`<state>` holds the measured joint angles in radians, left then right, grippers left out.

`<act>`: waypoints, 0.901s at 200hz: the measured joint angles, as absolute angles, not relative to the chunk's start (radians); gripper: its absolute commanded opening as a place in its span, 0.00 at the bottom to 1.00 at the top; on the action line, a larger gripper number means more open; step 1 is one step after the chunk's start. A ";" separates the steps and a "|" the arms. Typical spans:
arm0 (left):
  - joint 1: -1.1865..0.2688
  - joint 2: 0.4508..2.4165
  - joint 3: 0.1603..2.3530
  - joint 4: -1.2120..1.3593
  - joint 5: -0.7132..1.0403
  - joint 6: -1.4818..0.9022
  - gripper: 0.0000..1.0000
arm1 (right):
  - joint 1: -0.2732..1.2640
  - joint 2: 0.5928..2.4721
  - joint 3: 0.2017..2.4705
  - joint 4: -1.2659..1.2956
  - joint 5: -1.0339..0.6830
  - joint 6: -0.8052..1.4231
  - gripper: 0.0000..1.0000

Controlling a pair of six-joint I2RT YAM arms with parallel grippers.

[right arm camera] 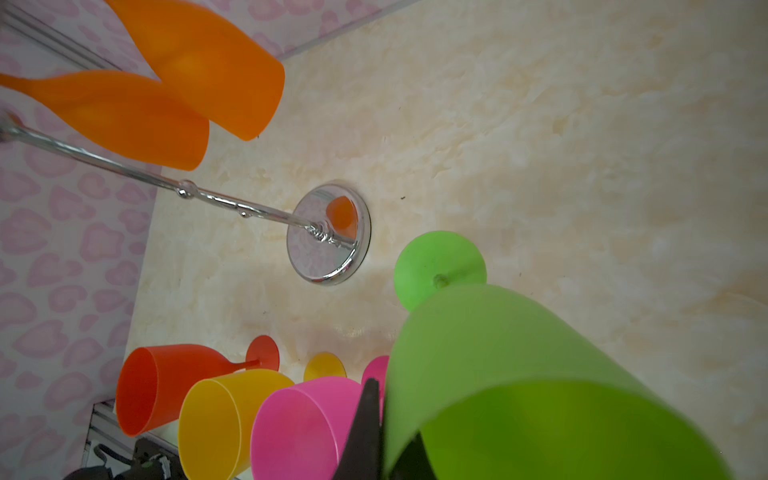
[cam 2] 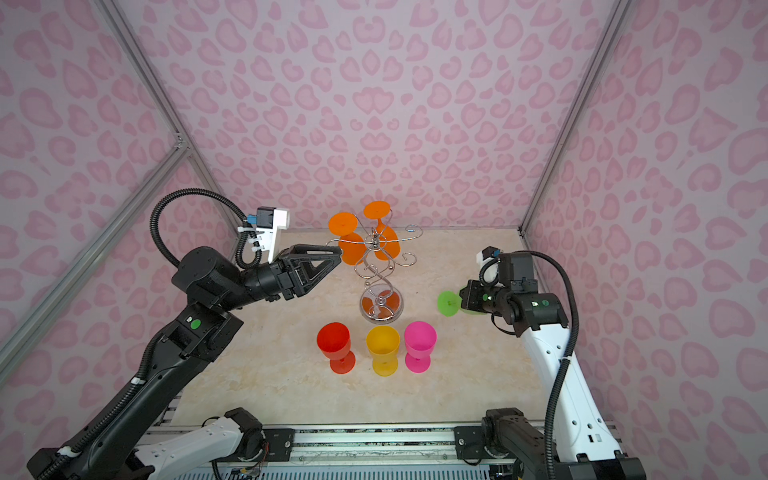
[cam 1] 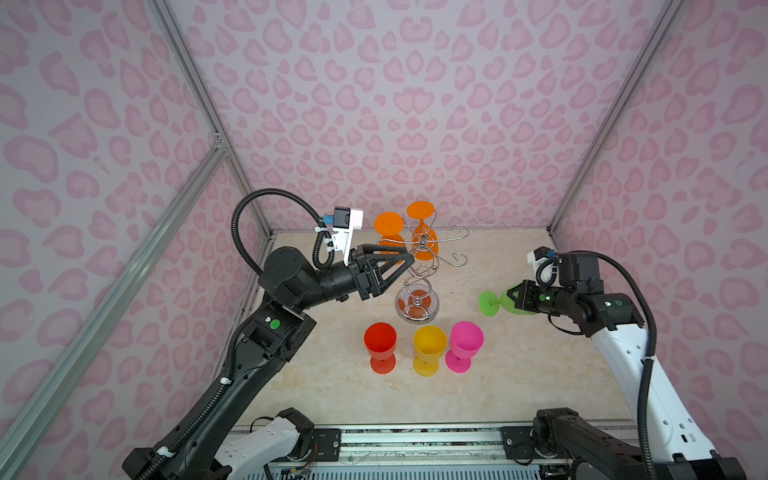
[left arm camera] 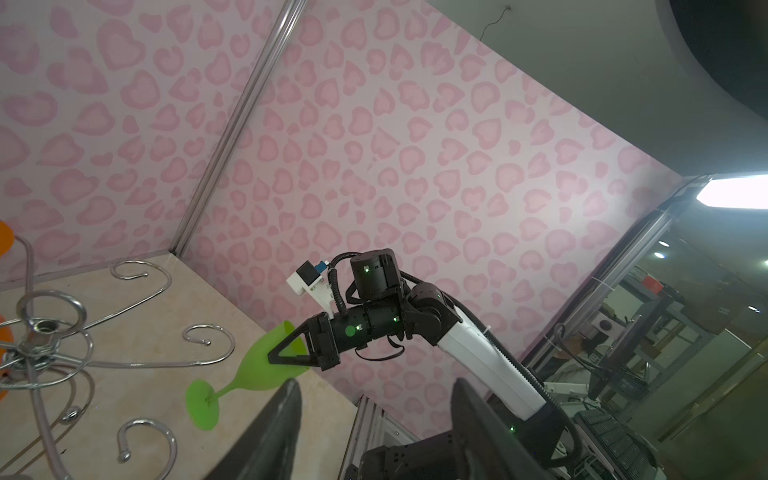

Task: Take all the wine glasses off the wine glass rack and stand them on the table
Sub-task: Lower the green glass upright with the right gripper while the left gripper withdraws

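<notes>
Shiny chrome wire wine glass rack [cam 1: 417, 308]: twisted stem, round base, upright mid-bench toward back wall. The bench [cam 1: 511, 374] is beige w/ a marble look.

Two orange plastic wine glasses [cam 1: 388, 224] hang bowl-down from hooks on the rack's back-left side, feet up, bowls close together.

Left fingers [cam 1: 409, 257]: up at hook height, tips aimed at the rack top, just beside the hub. In both top views the tips meet the edge of the nearer orange bowl [cam 2: 353, 251]; real contact or only overlap, can't tell. In the left wrist view these fingers [left arm camera: 286, 424] stand moderately wide, w/ wall, bench edge and part of the right arm btwn them. The rack hub [left arm camera: 39, 332] and slivers of orange sit off to one side, outside the gap. No glass in the grip.

Right fingers [cam 1: 517, 296]: clamped on a translucent green plastic wine glass [cam 1: 489, 303], pinching the bowl wall near the rim, one finger outside [right arm camera: 368, 415], the other inside. The glass lies on its side in the grip, foot toward the rack base, off the rack, on the R side of the base and apart from it. Foot on bench or just above: can't tell.

In front of the rack base, upright in a row on the bench: red plastic glass [cam 1: 380, 338], yellow plastic glass [cam 1: 430, 343], pink plastic glass [cam 1: 466, 338]. Yellow and pink sit just beside each other; red stands a bit apart.
</notes>
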<state>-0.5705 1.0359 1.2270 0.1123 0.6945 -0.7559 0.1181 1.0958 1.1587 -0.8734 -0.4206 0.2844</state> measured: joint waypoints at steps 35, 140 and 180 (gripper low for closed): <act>-0.570 1.043 1.227 0.078 0.687 -0.732 0.60 | 0.226 1.181 1.135 -0.874 -0.358 0.258 0.00; -0.569 1.029 1.221 0.044 0.653 -0.707 0.60 | 0.363 1.373 1.184 -0.858 -0.253 0.250 0.00; -0.565 1.028 1.221 0.030 0.649 -0.699 0.60 | 0.400 1.425 1.210 -0.858 -0.221 0.245 0.06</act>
